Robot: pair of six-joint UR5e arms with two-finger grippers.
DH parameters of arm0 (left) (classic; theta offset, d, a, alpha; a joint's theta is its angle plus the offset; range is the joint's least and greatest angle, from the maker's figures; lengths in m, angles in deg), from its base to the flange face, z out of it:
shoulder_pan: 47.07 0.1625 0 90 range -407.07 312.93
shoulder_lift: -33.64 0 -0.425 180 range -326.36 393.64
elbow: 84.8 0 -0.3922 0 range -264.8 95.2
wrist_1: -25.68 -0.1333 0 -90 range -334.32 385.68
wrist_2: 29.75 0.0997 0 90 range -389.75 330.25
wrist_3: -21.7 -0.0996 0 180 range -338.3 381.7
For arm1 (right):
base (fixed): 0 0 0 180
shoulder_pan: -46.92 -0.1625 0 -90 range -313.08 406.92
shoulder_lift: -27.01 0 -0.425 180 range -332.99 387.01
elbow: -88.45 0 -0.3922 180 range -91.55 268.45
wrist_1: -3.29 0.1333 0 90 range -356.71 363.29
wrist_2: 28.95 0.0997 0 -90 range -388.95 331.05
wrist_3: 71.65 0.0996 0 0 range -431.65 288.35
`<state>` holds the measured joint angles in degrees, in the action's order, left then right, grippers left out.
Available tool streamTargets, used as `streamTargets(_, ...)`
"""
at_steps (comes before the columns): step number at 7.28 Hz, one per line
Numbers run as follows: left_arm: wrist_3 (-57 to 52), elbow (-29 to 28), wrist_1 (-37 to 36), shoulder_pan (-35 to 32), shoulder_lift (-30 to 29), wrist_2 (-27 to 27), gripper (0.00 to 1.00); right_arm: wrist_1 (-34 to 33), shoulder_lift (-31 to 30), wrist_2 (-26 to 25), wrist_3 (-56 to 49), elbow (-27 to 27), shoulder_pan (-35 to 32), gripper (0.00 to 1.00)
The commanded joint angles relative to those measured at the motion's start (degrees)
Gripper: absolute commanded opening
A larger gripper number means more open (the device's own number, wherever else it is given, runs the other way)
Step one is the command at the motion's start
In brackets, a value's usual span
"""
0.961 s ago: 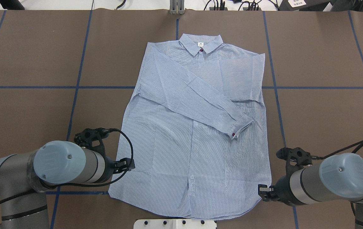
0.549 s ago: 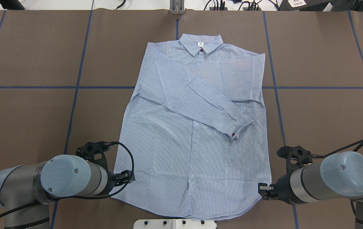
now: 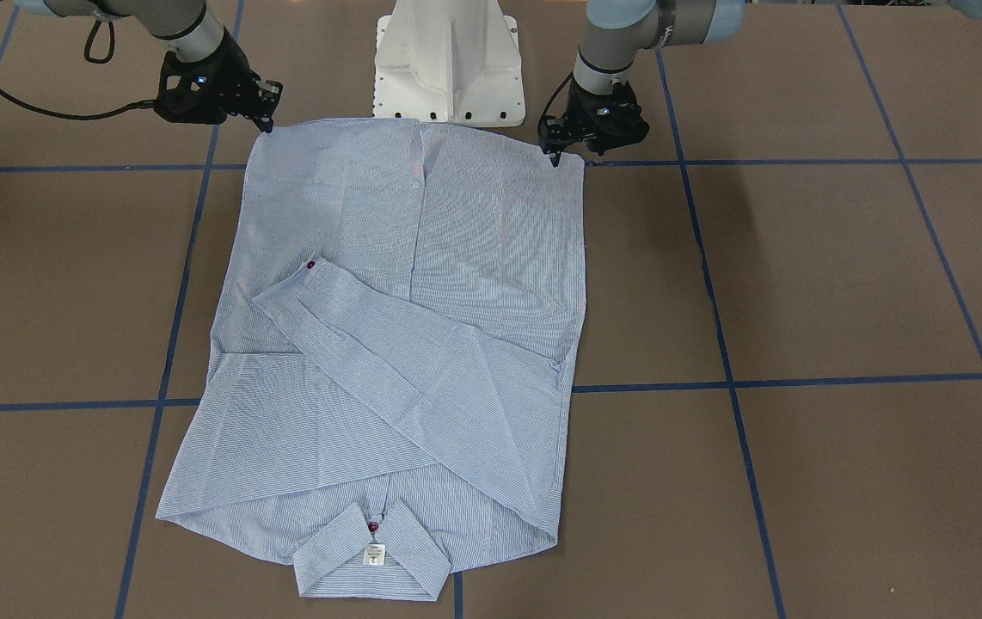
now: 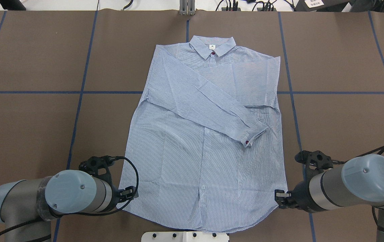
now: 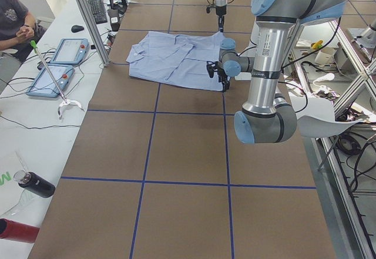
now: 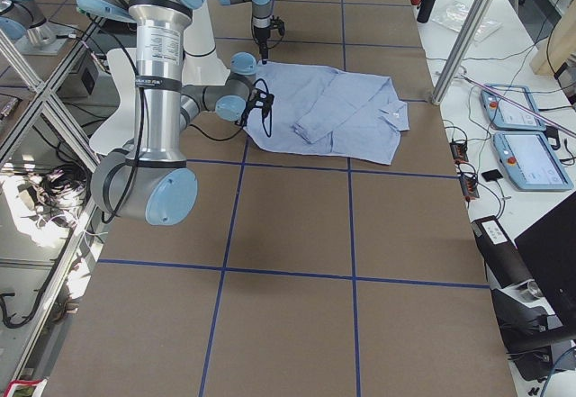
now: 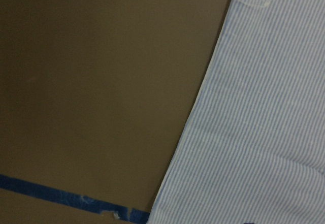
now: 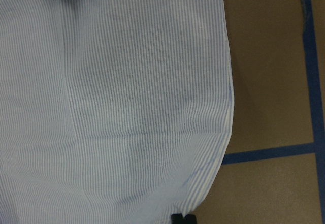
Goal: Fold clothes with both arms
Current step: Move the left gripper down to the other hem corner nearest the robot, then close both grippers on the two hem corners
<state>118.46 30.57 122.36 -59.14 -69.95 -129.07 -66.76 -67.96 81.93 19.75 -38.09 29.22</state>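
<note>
The striped light blue shirt [image 4: 205, 134] lies flat on the brown table, collar [image 4: 212, 45] at the far side and both sleeves folded across its front [image 3: 422, 284]. My left gripper [image 4: 129, 194] is low at the near left hem corner [image 3: 555, 153]. My right gripper [image 4: 279, 198] is at the near right hem corner [image 3: 268, 120]. The left wrist view shows the shirt's edge [image 7: 264, 107] and the right wrist view the rounded hem [image 8: 127, 107]. Only a sliver of dark fingertip [image 8: 183, 219] shows there. My left gripper is open and my right gripper is shut.
The white pedestal base [image 3: 448, 60] stands just behind the hem, between the arms. Blue tape lines [image 4: 77, 92] cross the table. A seated person [image 5: 14, 18] and two teach pendants [image 5: 59, 65] are at a side bench beyond the collar end.
My left gripper has moved back toward the robot along the shirt's left edge, down to the hem corner. The right gripper has barely shifted. The shirt has not moved.
</note>
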Motion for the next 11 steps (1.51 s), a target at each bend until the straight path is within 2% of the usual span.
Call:
streamTargets(1,0.0,-0.5,0.0,0.2,0.0,0.0,0.7,0.0,0.0,0.1,0.0,0.0,-0.1,0.0)
streamTargets(2,0.0,-0.8,0.0,0.2,0.0,0.2,0.64,0.0,0.0,0.1,0.0,0.1,-0.1,0.0)
streamTargets(3,0.0,-1.1,0.0,0.3,0.0,0.4,0.64,0.0,0.0,0.2,0.0,0.1,-0.3,0.0)
streamTargets(6,0.0,-1.4,0.0,0.3,0.0,0.4,0.52,0.0,0.0,0.3,-0.2,0.1,-0.7,0.0)
streamTargets(8,0.0,-1.4,0.0,0.3,0.0,0.4,0.41,0.0,0.0,0.7,-0.4,0.2,-1.0,0.0)
streamTargets(11,-0.1,-1.2,-0.1,0.2,0.0,0.4,0.19,0.0,0.0,1.1,-0.5,0.2,-1.3,0.0)
